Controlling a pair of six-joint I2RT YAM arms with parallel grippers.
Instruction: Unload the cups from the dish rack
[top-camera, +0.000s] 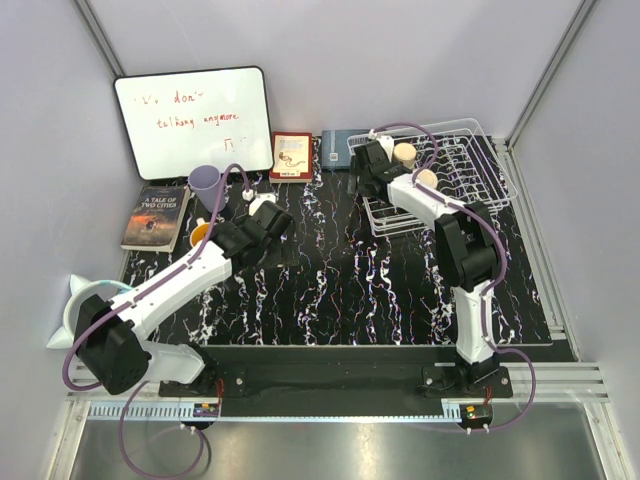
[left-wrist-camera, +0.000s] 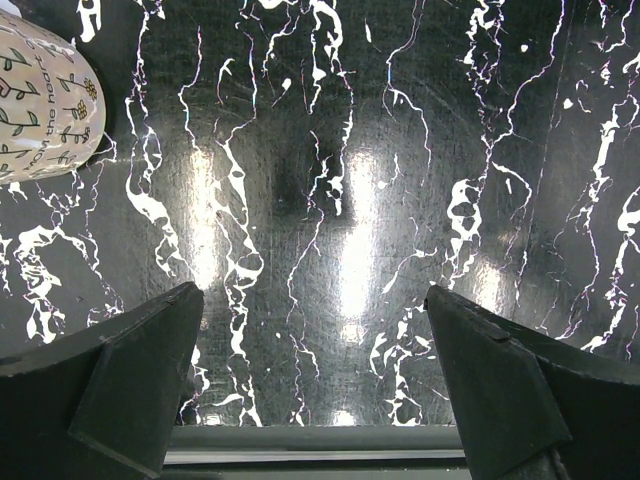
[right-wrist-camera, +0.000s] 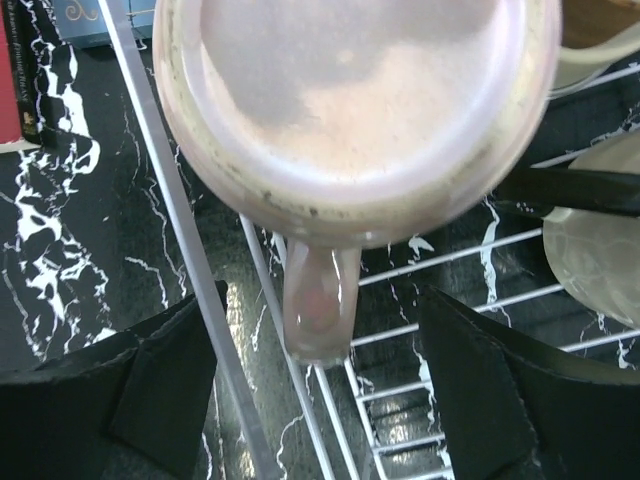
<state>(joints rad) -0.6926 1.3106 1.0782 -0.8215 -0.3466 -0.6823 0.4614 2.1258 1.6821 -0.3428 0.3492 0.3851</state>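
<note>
Currently, right pincer (right-wrist-camera: 320, 400) is hovering wide over translucent pink mug (right-wrist-camera: 350, 110) at wire rack (right-wrist-camera: 190, 250); left pincer (left-wrist-camera: 315, 370) is gaping above marbled worktop (left-wrist-camera: 330, 200).

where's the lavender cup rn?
Top view, left side: the lavender cup stands on the table beside the book, just below the whiteboard.

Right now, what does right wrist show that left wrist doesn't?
Only right wrist: the pale pink cup with its handle, dish rack wires behind it. Only left wrist: a cream leaf-patterned mug at upper left. Both: black marbled mat; left gripper and right gripper open, empty.
</note>
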